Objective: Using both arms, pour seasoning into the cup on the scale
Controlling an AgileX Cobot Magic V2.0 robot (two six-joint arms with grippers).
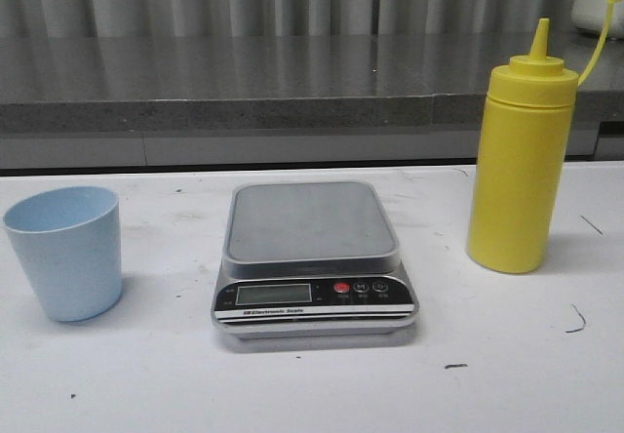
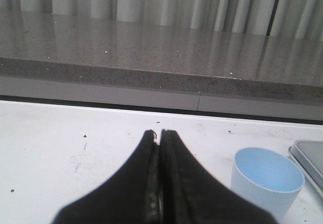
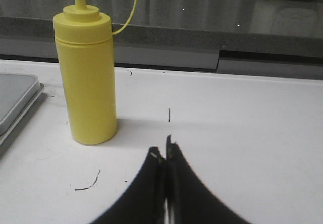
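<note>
cup [image 1: 64, 251] left of scale [image 1: 312, 257], seasoning [image 1: 519, 155] right, both jaws closed w/o load

The seasoning [image 1: 517, 165] is showing plain yellow all over, the cup [image 1: 66, 251] a matte light blue. The scale [image 1: 314, 255] is showing a silver platform, black front panel and one red button. The tabletop [image 1: 507, 374] is looking white with dark scuffs. Both grippers [image 2: 159, 135] [image 3: 164, 151] are appearing black.
</note>
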